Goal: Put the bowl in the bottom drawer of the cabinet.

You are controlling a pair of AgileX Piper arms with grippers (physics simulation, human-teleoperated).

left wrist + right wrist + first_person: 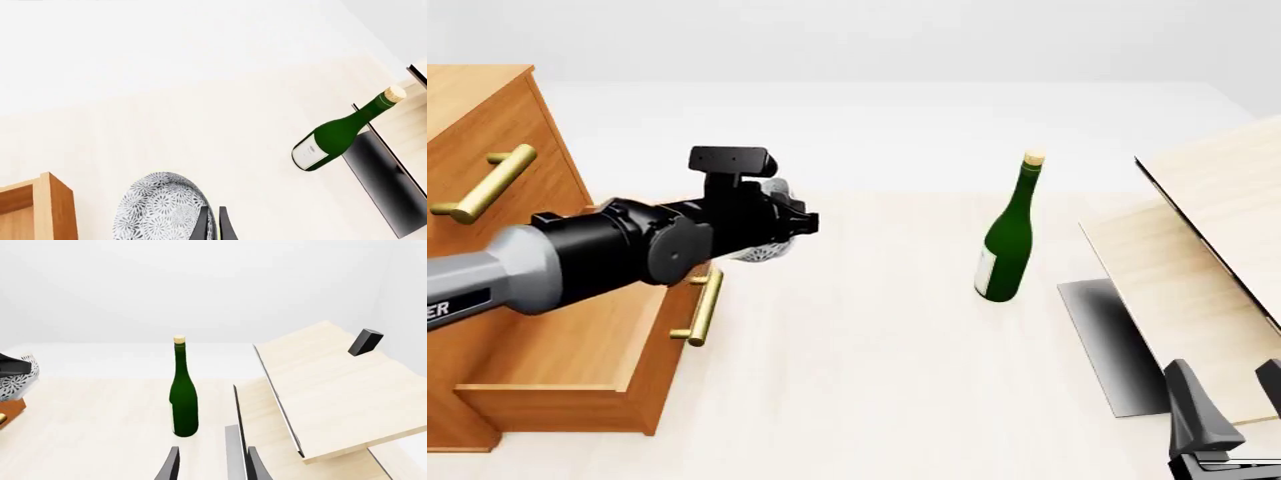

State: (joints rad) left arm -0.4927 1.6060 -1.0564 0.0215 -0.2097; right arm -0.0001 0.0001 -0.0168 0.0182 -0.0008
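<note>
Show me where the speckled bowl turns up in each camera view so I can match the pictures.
Left wrist view: the bowl is at the lower edge, its rim pinched in the left gripper.
Front view: the bowl peeks out behind the left gripper, above the open bottom drawer.
Right wrist view: only a sliver of it shows at the far left edge.
Shared landmark: the green wine bottle, standing upright on the table.

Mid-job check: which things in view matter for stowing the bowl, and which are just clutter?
Job:
- small white grey-speckled bowl, in left gripper
- open bottom drawer
- orange-brown wooden cabinet

Clutter:
- green wine bottle, upright
- pale wooden boards
</note>
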